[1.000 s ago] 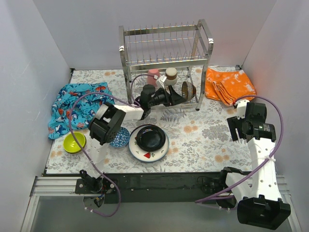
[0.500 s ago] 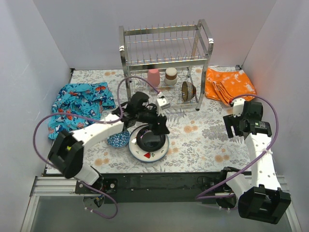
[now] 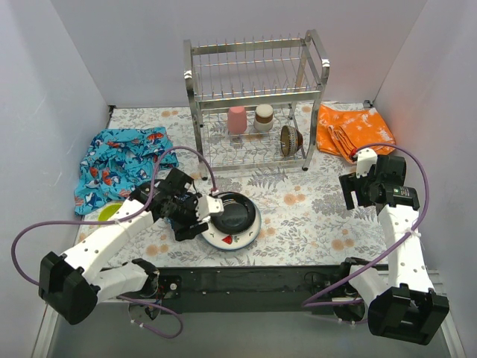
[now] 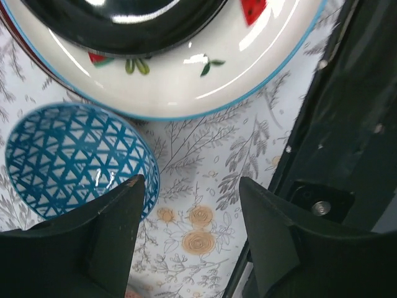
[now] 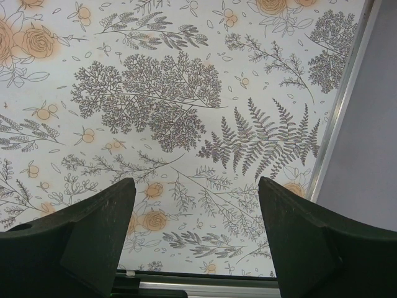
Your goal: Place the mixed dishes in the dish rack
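Back from the dish rack (image 3: pixel 253 71), the left fingers (image 4: pixel 105 242) hang open and empty, the patterned bowl (image 4: pixel 68 155) beside one tip and the white plate (image 4: pixel 205 87) just ahead. The right fingers (image 5: pixel 80 242) stay spread wide above the surface (image 5: pixel 186 93).

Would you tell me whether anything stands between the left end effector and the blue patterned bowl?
Nothing visible does: the open left end effector is beside the blue patterned bowl, one finger at its rim; the white plate lies alongside, not between.

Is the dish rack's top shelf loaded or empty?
Empty: the top shelf of the dish rack shows only bare wires; the pink cup stands on the lower tier.
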